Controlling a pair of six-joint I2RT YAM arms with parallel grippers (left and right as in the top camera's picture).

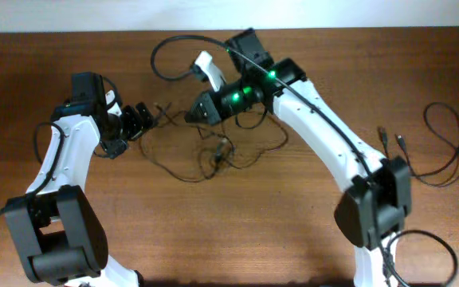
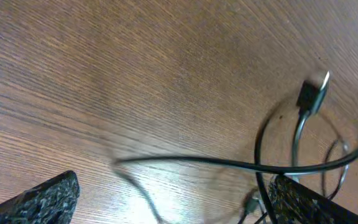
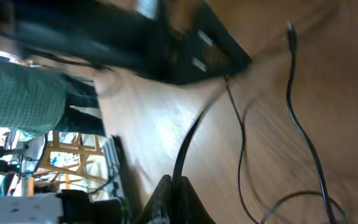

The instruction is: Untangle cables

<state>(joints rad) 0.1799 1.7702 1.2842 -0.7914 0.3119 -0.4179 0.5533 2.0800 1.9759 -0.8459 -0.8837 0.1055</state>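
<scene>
Overhead: the tangled cables (image 1: 216,151) hang from the right gripper over the wooden table (image 1: 293,231). Left wrist: its fingers (image 2: 42,196) spread wide, holding nothing, a plug-ended cable (image 2: 309,96) looping between them. Right wrist: fingers (image 3: 169,199) pinched shut on one black cord (image 3: 185,146) rising from their tips

Cables (image 2: 229,163): black. Plug (image 2: 312,93): black, silver tip. Tabletop (image 1: 213,239): reddish-brown, fine wood grain. Left arm (image 1: 64,151) and right arm (image 1: 325,119): white shells, black joints; green lights on right arm. Left claw fingers (image 2: 48,196): black, grey-speckled.
</scene>
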